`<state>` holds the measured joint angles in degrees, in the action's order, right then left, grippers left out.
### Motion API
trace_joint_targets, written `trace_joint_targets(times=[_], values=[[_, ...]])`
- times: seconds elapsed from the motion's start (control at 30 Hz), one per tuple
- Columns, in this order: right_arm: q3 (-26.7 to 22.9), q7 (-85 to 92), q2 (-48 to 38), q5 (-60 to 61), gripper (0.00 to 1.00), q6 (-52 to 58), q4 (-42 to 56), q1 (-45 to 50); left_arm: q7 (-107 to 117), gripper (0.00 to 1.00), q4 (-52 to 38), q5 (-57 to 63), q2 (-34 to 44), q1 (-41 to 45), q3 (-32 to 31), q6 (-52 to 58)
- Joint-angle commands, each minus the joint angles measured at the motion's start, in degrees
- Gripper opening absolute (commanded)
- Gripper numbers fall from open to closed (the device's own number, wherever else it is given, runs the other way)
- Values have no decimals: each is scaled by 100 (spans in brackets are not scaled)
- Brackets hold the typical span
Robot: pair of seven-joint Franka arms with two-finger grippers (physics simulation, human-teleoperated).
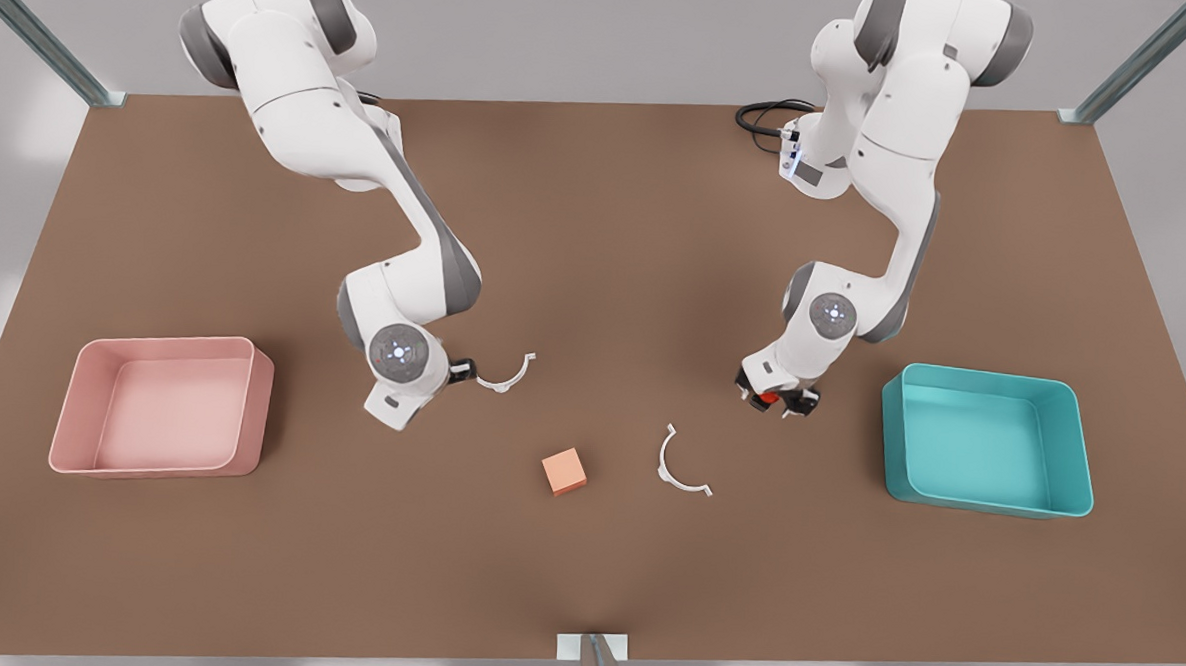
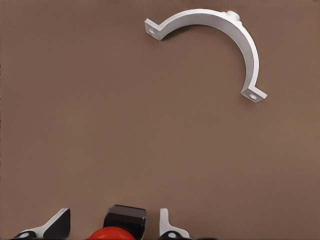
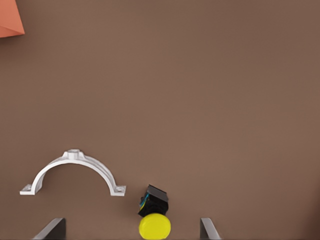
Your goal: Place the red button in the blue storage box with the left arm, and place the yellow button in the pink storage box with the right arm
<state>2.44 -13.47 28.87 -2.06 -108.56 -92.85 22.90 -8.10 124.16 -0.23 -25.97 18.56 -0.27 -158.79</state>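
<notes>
In the left wrist view the red button (image 2: 118, 233) sits on its black base on the table, between the spread fingers (image 2: 56, 225) of my left gripper (image 2: 114, 231), which is open and not touching it. In the front view that gripper (image 1: 776, 399) stands low over the red button (image 1: 768, 397), to the left of the blue storage box (image 1: 895, 436). The yellow button (image 3: 154, 226) lies tipped on the table between the wide-open fingers (image 3: 209, 230) of my right gripper (image 3: 131, 233). The right gripper (image 1: 456, 371) is right of the pink storage box (image 1: 251, 408).
One white half-ring (image 1: 504, 377) (image 3: 75, 159) lies beside the right gripper. Another white half-ring (image 1: 682, 462) (image 2: 248, 55) lies near the left gripper. A salmon-orange cube (image 1: 564, 470) (image 3: 10, 17) sits between them toward the table's front edge.
</notes>
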Motion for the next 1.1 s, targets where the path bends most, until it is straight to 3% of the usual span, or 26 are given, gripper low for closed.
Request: trace_joint_targets(times=[0.0, 0.17, 0.2, 0.3, 0.37, 0.5, 0.67, 0.73, 0.77, 0.9, 1.0, 1.03, 1.07], values=[[11, -1598, -48, -40, 100, -1194, -338, 4, -315, 80, 21, 14, -31, -10, 1, -697], [63, -1923, -118, -31, 100, -2310, -1208, 13, -323, 85, 223, 14, -22, -28, 10, -697], [63, -1932, -118, -31, 100, -2495, -1323, 4, -367, 81, 232, 14, -31, -37, 18, -697], [63, -1923, -118, -31, 100, -3145, -1701, -14, -367, 52, 249, 14, -31, -54, 18, -697], [81, -2054, -312, -22, 100, -3294, -1929, -58, -367, 43, 249, 14, -31, -72, 18, -697], [81, -2573, -734, -22, 100, -3936, -2738, -189, -367, 42, 249, 14, 48, -98, 18, -671], [309, -2600, -769, -22, 100, -4631, -3230, -523, -1052, 42, 504, 14, 1120, -660, 18, 128], [907, -2582, -778, -31, 100, -4710, -3353, -1226, -1922, 42, 478, 6, 1542, -1196, 18, 753], [960, -2582, -778, -31, 100, -4710, -3397, -1297, -2353, 42, 460, 6, 1683, -1442, 10, 955], [960, -2573, -795, -40, 100, -4815, -3652, -1376, -4832, 42, 223, -372, 1613, -2655, 10, 1069], [969, -2582, -804, -31, 100, -4824, -3810, -1376, -5333, 42, -409, -469, 954, -2928, 18, 1061], [969, -2582, -795, -31, 100, -4833, -3845, -1376, -5324, 52, -612, -478, 760, -2928, 18, 1069], [969, -2591, -786, -31, 100, -4833, -3863, -1376, -5324, 100, -726, -478, 637, -2919, 18, 1069]])
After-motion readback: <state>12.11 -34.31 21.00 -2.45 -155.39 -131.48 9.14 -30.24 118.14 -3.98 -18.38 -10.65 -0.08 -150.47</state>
